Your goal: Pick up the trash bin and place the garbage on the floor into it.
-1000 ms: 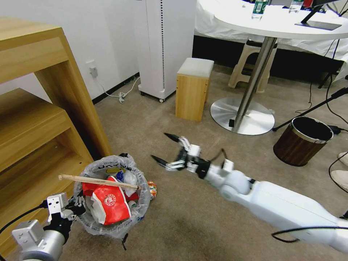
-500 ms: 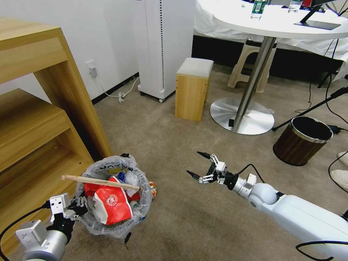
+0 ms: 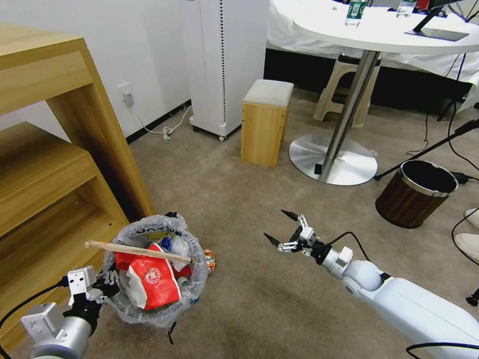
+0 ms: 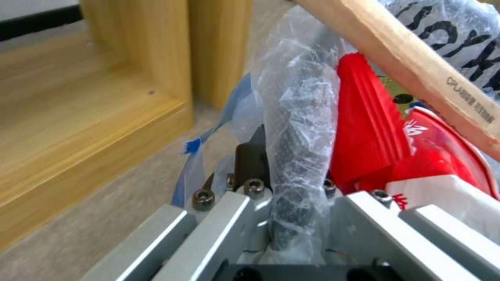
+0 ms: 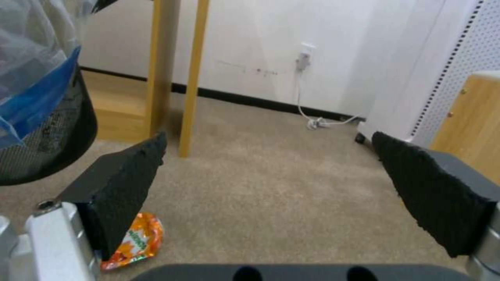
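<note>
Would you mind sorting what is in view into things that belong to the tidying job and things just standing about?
Job:
- bag-lined round dark trash bin, rim clamped by left gripper
- crushed orange can on beige carpet
- open right gripper

Standing about:
- brown wood-look bin
- wooden box stool
- round white table

From my head view, the crushed orange can [image 3: 210, 261] sits half hidden behind the small round dark bag-lined bin [image 3: 149, 304]. My left claw [image 3: 107, 285] is partly buried in crinkled plastic, and the lower litter is covered.
</note>
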Available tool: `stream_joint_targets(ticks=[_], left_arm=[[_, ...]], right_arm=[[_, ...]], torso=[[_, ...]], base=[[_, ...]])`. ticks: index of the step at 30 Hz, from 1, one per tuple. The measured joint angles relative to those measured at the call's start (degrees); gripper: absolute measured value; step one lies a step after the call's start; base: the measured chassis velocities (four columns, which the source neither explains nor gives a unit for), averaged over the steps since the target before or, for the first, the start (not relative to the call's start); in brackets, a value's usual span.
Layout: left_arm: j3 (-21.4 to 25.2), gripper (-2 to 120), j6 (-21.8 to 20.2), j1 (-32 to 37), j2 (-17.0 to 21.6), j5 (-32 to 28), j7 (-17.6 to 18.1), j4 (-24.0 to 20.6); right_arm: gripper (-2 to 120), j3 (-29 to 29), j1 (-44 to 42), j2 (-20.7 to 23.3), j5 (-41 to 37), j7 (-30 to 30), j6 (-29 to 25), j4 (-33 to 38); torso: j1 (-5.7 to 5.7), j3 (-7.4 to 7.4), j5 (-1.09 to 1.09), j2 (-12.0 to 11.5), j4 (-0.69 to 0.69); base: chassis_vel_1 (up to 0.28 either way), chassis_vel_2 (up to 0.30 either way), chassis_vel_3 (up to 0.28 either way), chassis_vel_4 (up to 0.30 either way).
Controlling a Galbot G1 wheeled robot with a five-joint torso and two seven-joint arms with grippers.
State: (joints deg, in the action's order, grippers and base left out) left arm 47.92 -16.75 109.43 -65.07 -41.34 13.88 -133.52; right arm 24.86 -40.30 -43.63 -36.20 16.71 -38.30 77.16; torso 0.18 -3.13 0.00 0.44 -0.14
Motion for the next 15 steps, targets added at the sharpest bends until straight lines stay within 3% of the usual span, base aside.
stream_joint_targets(ticks=[15], left_arm=[[7.5,1,-0.5,1.6,-1.8,-0.5,2.7,1.2]], right_arm=[[100,0.5,1.7,-1.5,-0.4,1.6,-0.9,-2.1]], torso=[[0.0,0.0,0.01,0.0,0.0]], base=[[0.0,0.0,0.0,0.0]])
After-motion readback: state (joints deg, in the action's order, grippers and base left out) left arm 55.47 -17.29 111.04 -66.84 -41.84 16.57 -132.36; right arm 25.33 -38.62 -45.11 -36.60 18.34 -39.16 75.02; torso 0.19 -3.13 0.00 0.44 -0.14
